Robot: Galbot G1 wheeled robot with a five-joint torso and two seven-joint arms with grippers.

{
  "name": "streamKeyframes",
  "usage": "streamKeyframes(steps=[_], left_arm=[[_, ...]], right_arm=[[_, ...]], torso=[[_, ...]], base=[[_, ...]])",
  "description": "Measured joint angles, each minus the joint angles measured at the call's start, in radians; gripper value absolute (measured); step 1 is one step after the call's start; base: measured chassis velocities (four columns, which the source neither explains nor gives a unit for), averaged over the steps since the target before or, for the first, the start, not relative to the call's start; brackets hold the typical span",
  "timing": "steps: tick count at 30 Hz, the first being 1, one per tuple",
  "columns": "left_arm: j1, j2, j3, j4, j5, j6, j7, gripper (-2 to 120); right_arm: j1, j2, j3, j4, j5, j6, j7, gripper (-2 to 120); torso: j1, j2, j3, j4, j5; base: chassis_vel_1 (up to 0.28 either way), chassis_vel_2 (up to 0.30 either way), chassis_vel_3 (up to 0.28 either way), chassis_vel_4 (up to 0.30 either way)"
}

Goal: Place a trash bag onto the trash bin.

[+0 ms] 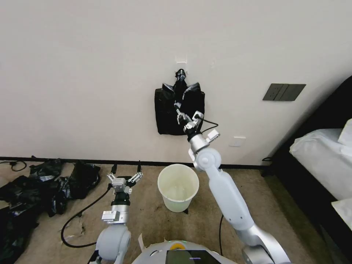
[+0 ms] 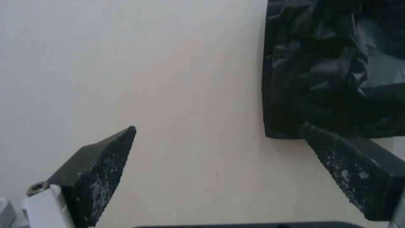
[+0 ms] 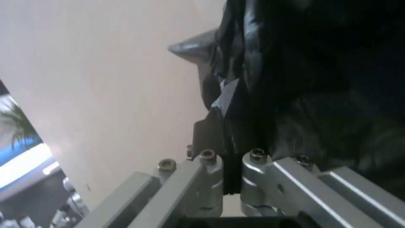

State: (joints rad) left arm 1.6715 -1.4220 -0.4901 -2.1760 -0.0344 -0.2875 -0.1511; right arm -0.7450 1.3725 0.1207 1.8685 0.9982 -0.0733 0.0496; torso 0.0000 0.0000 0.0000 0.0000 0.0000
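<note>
My right gripper is closed, pinching film on the flat black bundle knotted on a wall hook directly above the small round white plastic bin. Risk, in my judgement: several bags pulling out together. My left gripper, spread apart, idles beside the bin; loose black bags litter the floor beyond it.

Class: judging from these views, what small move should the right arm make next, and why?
Probably pull gently back from the wall: the right gripper is shut on black film of the hanging bundle, and the white bin stands empty below.
</note>
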Motion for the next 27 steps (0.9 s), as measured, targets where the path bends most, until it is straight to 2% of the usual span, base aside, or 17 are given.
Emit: streamKeyframes(steps=[12, 27], left_arm=[[-0.009, 0.009, 0.006, 0.004, -0.002, 0.001, 0.000, 100], [-0.008, 0.013, 0.016, 0.001, -0.003, 0.002, 0.000, 100]], right_arm=[[-0.138, -0.078, -0.041, 0.109, -0.134, 0.017, -0.027, 0], [-0.269, -0.141, -0.083, 0.179, -0.244, 0.042, -0.037, 0]], torso=[[0.000, 0.000, 0.000, 0.0001, 0.0000], [0.000, 0.000, 0.000, 0.0000, -0.0001]], base=[[0.000, 0.000, 0.000, 0.000], [0.000, 0.000, 0.000, 0.000]])
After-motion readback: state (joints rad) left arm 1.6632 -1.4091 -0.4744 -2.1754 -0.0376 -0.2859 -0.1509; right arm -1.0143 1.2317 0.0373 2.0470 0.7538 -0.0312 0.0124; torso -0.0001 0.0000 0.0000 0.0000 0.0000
